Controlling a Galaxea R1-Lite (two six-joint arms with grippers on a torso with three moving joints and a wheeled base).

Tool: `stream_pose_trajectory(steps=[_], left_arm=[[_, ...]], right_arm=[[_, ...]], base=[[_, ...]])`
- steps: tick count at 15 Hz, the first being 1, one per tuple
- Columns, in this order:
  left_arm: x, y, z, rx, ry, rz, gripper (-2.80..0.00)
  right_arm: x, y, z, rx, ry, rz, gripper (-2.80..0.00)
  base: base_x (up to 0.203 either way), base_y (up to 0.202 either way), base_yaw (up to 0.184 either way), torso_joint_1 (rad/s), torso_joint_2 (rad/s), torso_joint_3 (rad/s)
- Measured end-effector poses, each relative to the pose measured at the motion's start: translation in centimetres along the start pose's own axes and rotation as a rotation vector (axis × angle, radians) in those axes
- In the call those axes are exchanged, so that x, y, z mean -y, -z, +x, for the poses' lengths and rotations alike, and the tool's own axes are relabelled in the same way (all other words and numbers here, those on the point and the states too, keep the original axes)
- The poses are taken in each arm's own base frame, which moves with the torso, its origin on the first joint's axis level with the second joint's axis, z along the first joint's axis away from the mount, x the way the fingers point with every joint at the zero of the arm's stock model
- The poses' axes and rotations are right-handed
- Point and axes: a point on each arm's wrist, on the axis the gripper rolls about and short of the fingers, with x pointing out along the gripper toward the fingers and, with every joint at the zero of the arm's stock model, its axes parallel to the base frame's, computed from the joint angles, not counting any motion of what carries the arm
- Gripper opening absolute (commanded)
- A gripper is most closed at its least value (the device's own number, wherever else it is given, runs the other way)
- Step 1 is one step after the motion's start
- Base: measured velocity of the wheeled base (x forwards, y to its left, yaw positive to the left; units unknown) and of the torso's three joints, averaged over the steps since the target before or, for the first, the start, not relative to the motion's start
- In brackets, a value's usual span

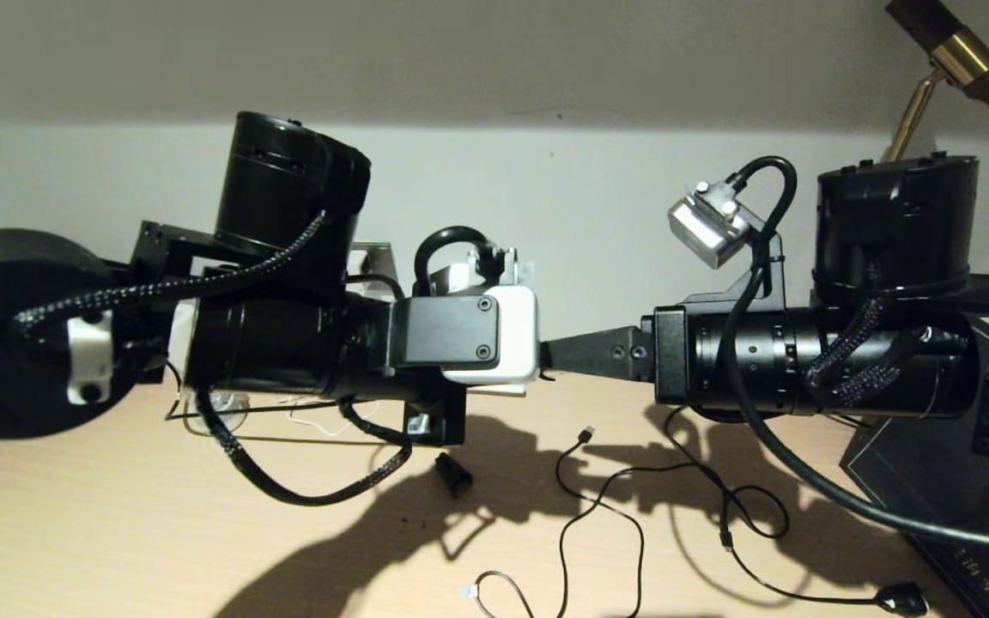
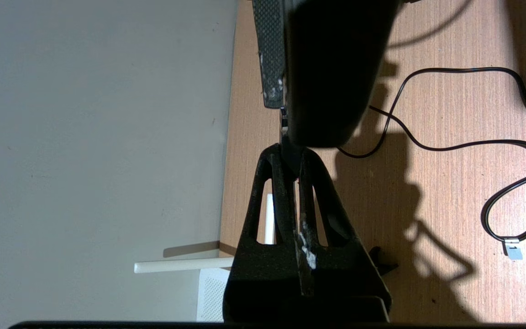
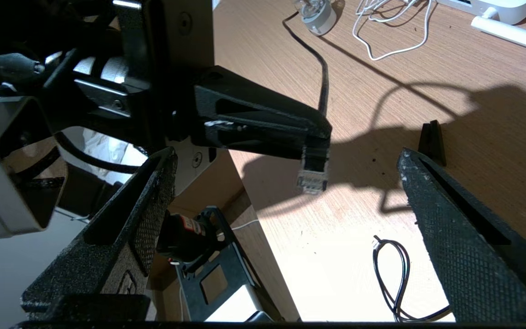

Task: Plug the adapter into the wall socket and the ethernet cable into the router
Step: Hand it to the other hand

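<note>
Ethernet handover in mid-air above the desk (image 1: 117, 532)

The left gripper (image 3: 313, 141) pinches the ethernet cable (image 3: 311, 176) just behind its clear connector, tip exposed, seemingly to offer it. The right gripper (image 3: 286, 214) faces it, fingers spread wide around the plug. The router (image 3: 496, 7) lies far left.

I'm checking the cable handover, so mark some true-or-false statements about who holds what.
1. The left gripper is shut on the ethernet cable, at its clear connector. True.
2. The right gripper clamps the connector too. False: it is open, with a finger on either side.
3. The cable is plugged into the router. False: the connector hangs above the table.
4. A thin white cord lies on the table near the router. True.
</note>
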Motion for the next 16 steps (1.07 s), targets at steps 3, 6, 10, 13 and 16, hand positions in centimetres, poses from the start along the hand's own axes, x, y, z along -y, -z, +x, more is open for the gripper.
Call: stream_pose_trajectory(steps=[3,6,10,13,16], left_arm=[[-0.1,-0.1,-0.1,0.009,-0.015,0.006,-2.80],[0.0,-0.1,-0.1,0.014,-0.018,0.007,-2.80],[0.2,-0.1,-0.2,0.015,-0.015,0.005,-2.80],[0.4,0.0,-0.4,0.014,-0.013,0.001,-2.80],[0.4,0.0,-0.4,0.013,-0.010,-0.001,-2.80]], right_arm=[[0.1,0.0,0.3,-0.005,0.001,0.003,-2.80],[0.3,0.1,0.4,-0.009,0.003,0.007,-2.80],[0.4,0.1,0.7,-0.012,0.008,0.010,-2.80],[0.6,0.0,1.0,-0.015,0.005,0.011,-2.80],[0.7,0.0,1.2,-0.018,0.007,0.014,-2.80]], base=[[0.000,0.000,0.000,0.000,0.00,0.000],[0.000,0.000,0.000,0.000,0.00,0.000],[0.000,0.000,0.000,0.000,0.00,0.000],[0.000,0.000,0.000,0.000,0.00,0.000],[0.000,0.000,0.000,0.000,0.00,0.000]])
